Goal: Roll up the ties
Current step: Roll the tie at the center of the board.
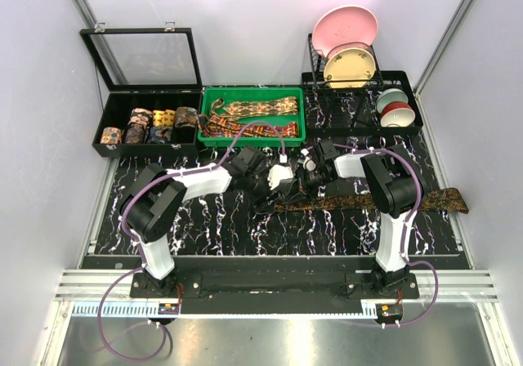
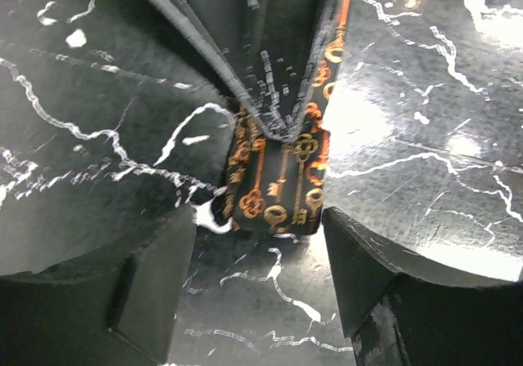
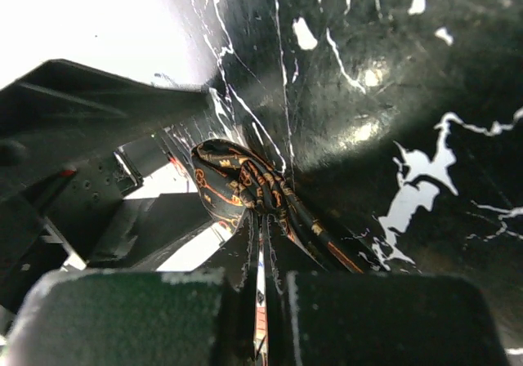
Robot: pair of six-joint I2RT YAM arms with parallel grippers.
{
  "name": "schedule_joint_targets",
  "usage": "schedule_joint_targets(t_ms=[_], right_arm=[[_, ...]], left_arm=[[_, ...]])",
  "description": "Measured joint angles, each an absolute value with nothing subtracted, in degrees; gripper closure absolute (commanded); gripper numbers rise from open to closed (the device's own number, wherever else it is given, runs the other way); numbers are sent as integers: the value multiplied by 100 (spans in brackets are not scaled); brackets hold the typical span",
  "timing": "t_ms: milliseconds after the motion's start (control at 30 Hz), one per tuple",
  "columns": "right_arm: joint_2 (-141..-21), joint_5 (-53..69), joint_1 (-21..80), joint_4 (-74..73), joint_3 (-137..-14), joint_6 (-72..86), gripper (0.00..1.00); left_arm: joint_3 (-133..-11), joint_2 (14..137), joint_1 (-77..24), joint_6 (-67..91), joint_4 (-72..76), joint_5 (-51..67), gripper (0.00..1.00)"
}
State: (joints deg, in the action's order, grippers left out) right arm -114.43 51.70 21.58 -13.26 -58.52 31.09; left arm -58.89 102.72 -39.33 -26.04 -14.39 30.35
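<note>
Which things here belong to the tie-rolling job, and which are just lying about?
Job: tie on the table; flat ties in the green tray; rolled ties in the black case.
Lying about: plates; bowls.

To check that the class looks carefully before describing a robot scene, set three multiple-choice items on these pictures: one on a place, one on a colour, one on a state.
1. The rolled ties sit:
A. in a green tray
B. in the black case at the far left
C. in a bowl

2. The upper plate in the rack is:
A. pink
B. blue
C. black

3. The right gripper is:
A. wide open over bare table
B. shut on the tie
C. holding a bowl

Answers:
1 B, the top view shows the coils lined up inside the case under its raised lid.
2 A, the top view shows a pink plate above a cream one.
3 B, the right wrist view shows the patterned cloth pinched between the closed fingers.
</note>
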Motion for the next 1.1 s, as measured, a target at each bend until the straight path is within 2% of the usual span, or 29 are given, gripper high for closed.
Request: schedule_joint_targets(t_ms=[300,467,767,900,933,967,1100], right_arm=[[-11450,5153,2141,-1490,-5885,3009,100],[-11474,5172,2132,-1490,-5894,2998,100],[-11474,5201,2126,-1481,-5892,3004,100],[-11474,5205,2126,-1470,-5892,3006,100],[-11474,5207,2126,-1466,-5892,3009,100],[-11474,5207,2126,-1463,-5892,3013,100],[-11465,5205,2097,-1444,-5892,3030,100]], left_arm=[[-5284,10237,-3931,-2541,-51,3500,30],[-5068,10269,-3931,-2351,493,3581,40],[-5065,10313,-3983,-2368,604,3511,36],[-5081,10313,-4082,-2340,611,3435,51],[-5094,10320,-4112,-2322,598,3411,61],[-5113,10326,-4145,-2309,572,3380,65],[-5328,10359,-4248,-2342,207,3162,79]])
